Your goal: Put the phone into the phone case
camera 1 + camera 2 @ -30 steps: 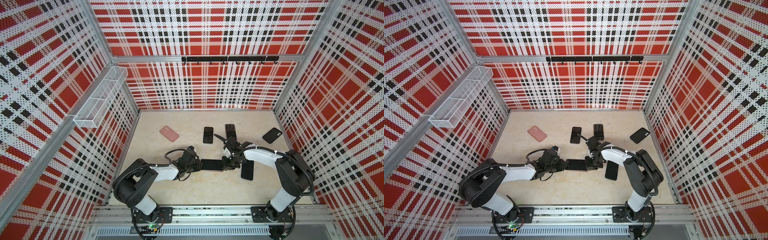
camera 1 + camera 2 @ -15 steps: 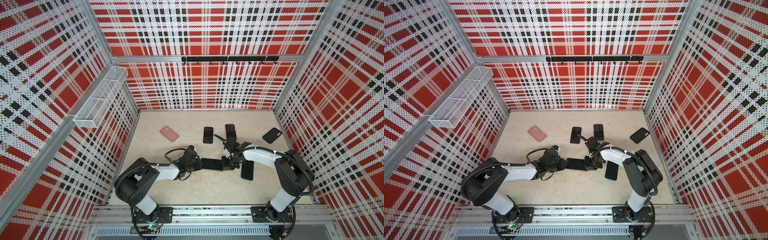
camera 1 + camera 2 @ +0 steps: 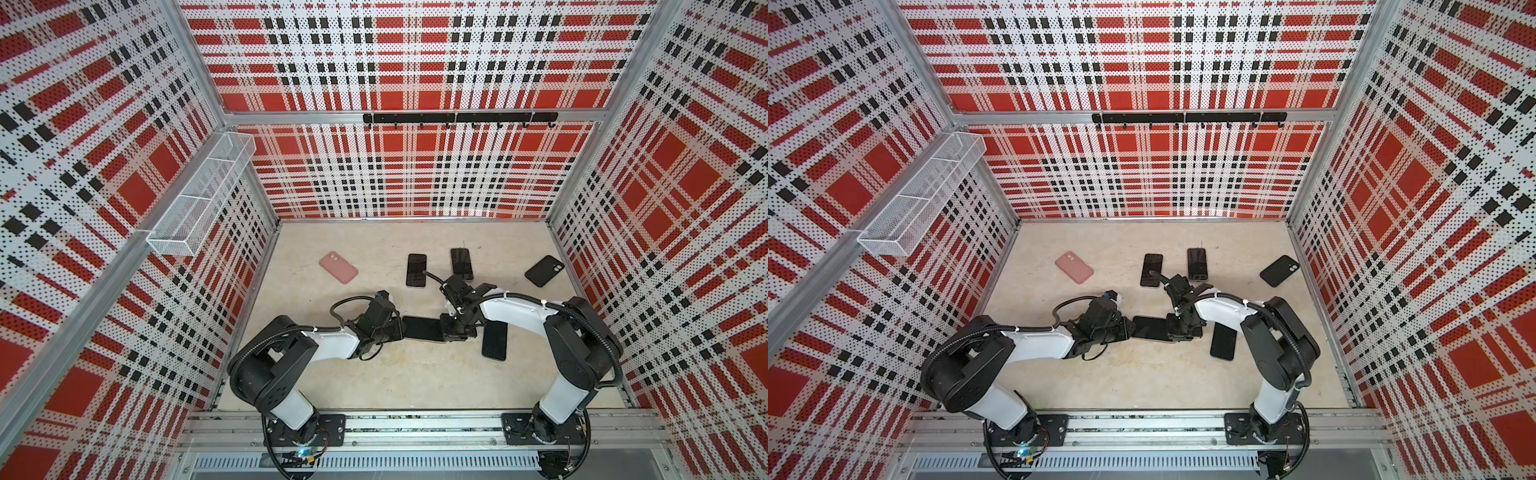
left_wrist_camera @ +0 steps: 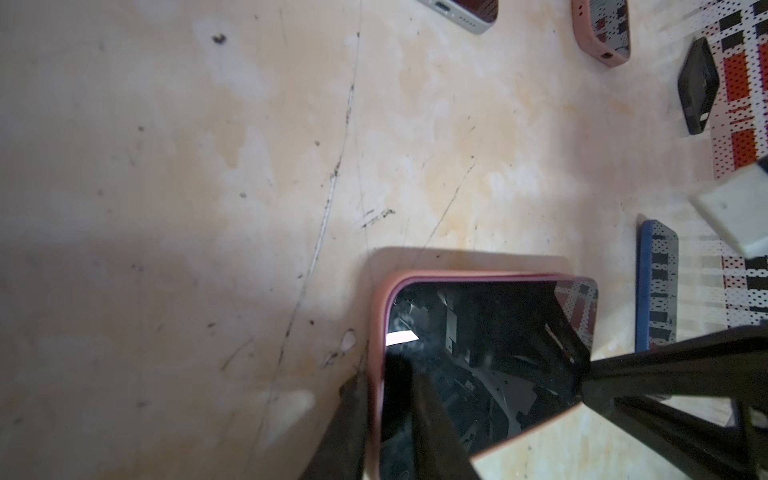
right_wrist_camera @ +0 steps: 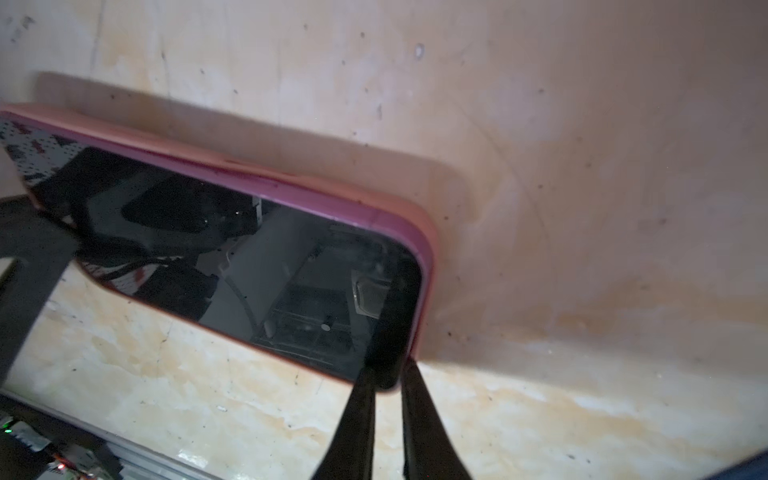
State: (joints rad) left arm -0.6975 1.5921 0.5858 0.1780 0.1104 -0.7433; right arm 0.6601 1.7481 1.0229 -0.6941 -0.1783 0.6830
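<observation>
Your left arm (image 3: 332, 340) lies low over the table (image 3: 395, 382), forearm near level, wrist pointed toward the middle. Your right arm (image 3: 515, 309) reaches in from the opposite side, elbow bent, wrist turned down and inward. The two meet end to end across the phone (image 3: 420, 328).

Left gripper (image 3: 400, 331): narrow, clenched on one short end of the phone case (image 4: 377, 332). One of its fingers (image 4: 353, 419) sits against the pink outer wall; its mate lies on the glass.

Right gripper (image 3: 452, 333): at the opposite short end, by a corner. Its fingers (image 5: 424, 415) stand close, with a thin gap between them. One tip is over the screen edge, the other at the case's outer wall. You cannot tell whether it pinches or only touches.

Phone: screen up, inside the pink case, mid-table between both grippers, wide shadow beneath. A magenta edge of the phone shows above the pink rim along one long side. Another phone (image 3: 494, 340) lies just beside the right wrist.
</observation>
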